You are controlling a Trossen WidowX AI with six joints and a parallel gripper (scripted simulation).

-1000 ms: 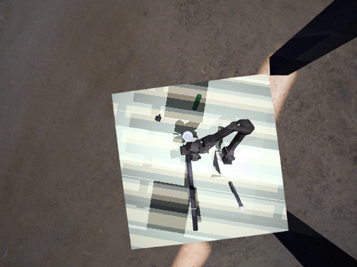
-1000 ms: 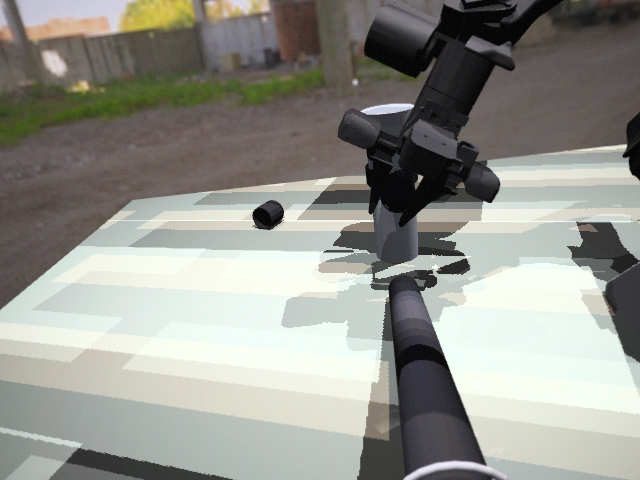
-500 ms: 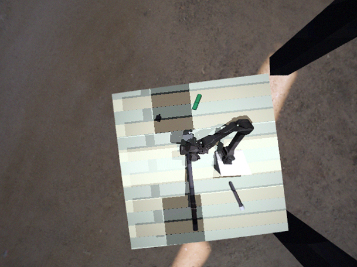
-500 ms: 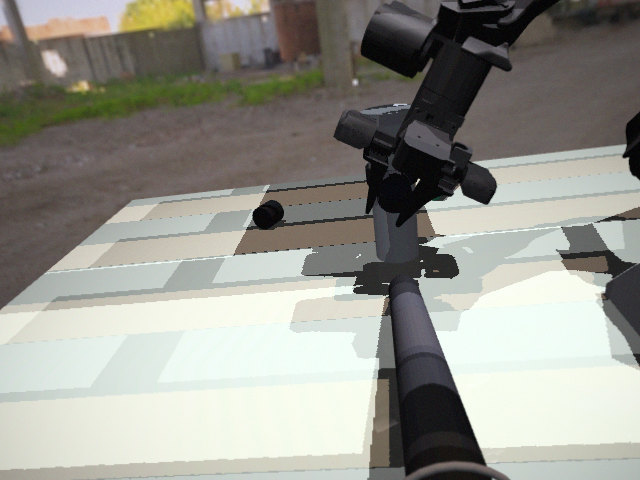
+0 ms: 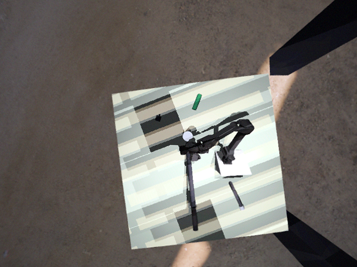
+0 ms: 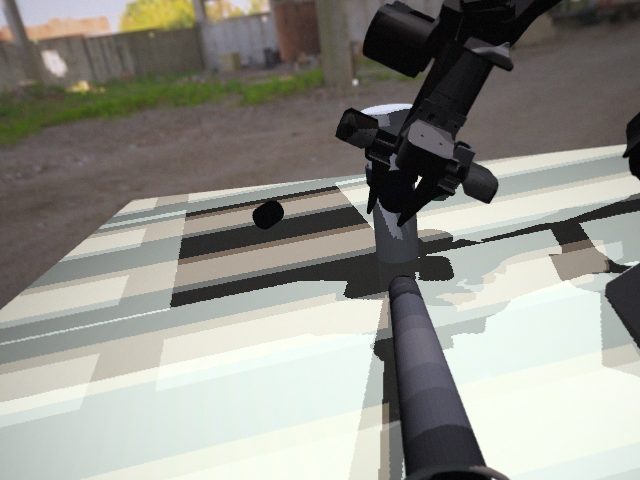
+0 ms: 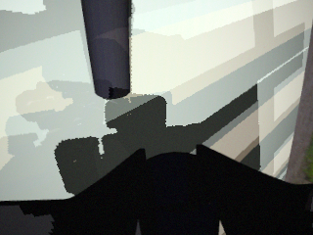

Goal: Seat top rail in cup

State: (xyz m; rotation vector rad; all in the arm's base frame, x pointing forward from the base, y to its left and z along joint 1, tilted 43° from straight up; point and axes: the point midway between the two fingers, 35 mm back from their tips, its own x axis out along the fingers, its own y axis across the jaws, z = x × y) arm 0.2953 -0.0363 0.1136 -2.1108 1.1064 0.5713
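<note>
The big post [image 5: 187, 135] [image 6: 395, 245] stands upright with a pale cap. My gripper [image 5: 184, 150] [image 6: 385, 215] [image 7: 170, 152] is shut on the dark rail-end cup [image 6: 397, 190] [image 7: 171, 171] at the post's near side, partway up. The brace band is mostly hidden behind the fingers. The long dark rail [image 5: 191, 184] [image 6: 429, 361] [image 7: 108, 49] slants from the loop cap toward the post. Its cut end is outside the cup, apart from it, and shows lower than the fingers in the exterior view. The fingers do not touch the rail.
A green cylinder [image 5: 196, 101] lies behind the post. A small dark cylinder [image 5: 158, 117] [image 6: 267, 214] lies to the post's left. A short dark rod [image 5: 236, 195] with a pale end lies right of the rail. The arm stands by a white block [image 5: 239, 169].
</note>
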